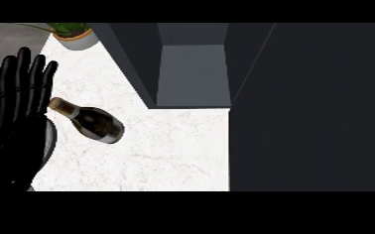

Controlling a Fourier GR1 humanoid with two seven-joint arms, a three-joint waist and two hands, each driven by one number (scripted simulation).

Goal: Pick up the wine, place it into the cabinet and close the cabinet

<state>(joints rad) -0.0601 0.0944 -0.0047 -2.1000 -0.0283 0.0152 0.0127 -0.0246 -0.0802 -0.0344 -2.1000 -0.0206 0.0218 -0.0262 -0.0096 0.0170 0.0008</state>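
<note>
The counter [168, 153] is white marble with faint pale-grey veins, and the wine bottle [99, 123] is dark, nearly black glass with a tan-gold neck. The cabinet [132, 59] is charcoal outside and a lighter slate grey inside, and its door [300, 109] is the same charcoal. The left hand [26, 94] is glossy black, and the plant [67, 28] has green leaves in a pale grey pot [77, 40].

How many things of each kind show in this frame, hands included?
Wine bottle: 1
Potted plant: 1
Cabinet, standing open: 1
Hand: 1, the left hand, open at the left edge
Dish: 1, partly hidden behind the hand
Total: 5
</note>
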